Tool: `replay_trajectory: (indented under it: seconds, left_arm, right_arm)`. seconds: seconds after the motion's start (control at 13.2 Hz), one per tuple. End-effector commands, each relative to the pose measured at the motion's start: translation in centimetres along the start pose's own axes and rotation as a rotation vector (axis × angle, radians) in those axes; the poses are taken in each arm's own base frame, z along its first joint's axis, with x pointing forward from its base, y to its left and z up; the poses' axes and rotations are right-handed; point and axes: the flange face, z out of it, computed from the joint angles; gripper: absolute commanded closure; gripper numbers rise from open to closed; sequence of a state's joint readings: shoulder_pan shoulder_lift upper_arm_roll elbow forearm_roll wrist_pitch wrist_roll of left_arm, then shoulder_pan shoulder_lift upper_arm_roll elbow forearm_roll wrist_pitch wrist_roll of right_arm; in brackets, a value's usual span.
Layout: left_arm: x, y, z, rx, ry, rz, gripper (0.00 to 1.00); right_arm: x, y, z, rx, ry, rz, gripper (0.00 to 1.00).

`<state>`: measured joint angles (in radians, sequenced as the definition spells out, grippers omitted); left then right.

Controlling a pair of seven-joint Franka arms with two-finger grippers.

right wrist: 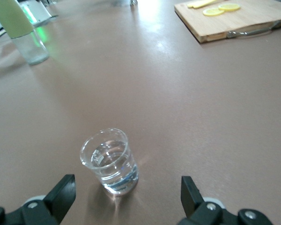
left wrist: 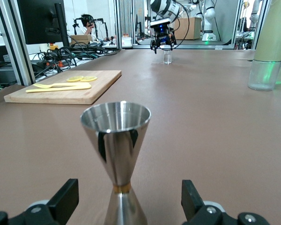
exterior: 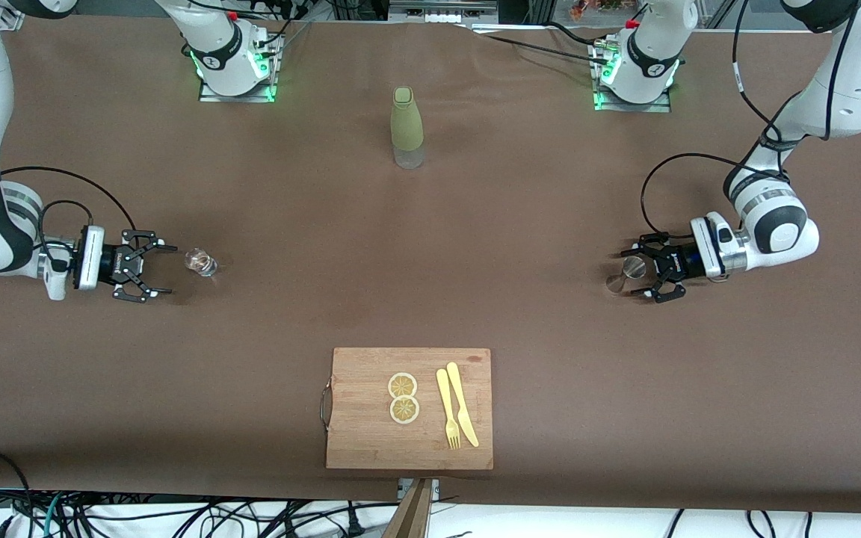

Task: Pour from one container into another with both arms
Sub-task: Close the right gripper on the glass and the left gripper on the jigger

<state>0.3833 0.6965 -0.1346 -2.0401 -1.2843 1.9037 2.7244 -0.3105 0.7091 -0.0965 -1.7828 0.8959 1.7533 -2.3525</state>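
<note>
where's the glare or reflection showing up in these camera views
Front view: green lights glow at both arm bases. Left wrist view: the steel jigger mirrors dark streaks, and the bottle has a green tint. Right wrist view: a bright patch washes the table; the glass cup glints.

Left gripper (exterior: pixel 649 270) sits low at the left arm's end of the table, fingers spread, with the steel jigger (exterior: pixel 627 273) upright just at its fingertips. Right gripper (exterior: pixel 152 266) is low at the right arm's end, fingers spread, the glass cup (exterior: pixel 201 261) just beside them, apart. Olive-green bottle (exterior: pixel 406 127) stands mid-table; cutting board (exterior: pixel 409 408) lies nearest the camera.
</note>
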Motion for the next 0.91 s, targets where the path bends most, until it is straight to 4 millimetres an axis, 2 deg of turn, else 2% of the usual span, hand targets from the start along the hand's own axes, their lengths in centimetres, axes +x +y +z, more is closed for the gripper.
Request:
replay_trajectory:
  seconds: [0.0,0.23,0.68,0.83]
  left_arm:
    - [-0.2,-0.7,0.6,0.027,0.023,0.08,0.18]
    - [-0.3,-0.7,0.7,0.029,0.021,0.078,0.44]
    - [-0.3,-0.6,0.7,0.03,0.02,0.076,0.52]
    - [-0.3,-0.7,0.7,0.041,0.023,0.07,0.6]
  right_arm:
    - [-0.9,-0.6,0.1,0.001,0.061,-0.03,0.0]
    - [-2.5,-1.2,1.3,0.02,0.118,-0.044,0.0]
    - [-4.2,-1.4,3.1,-0.004,0.207,-0.076,0.0]
    - [-4.2,-1.4,3.3,-0.006,0.212,-0.074,0.0]
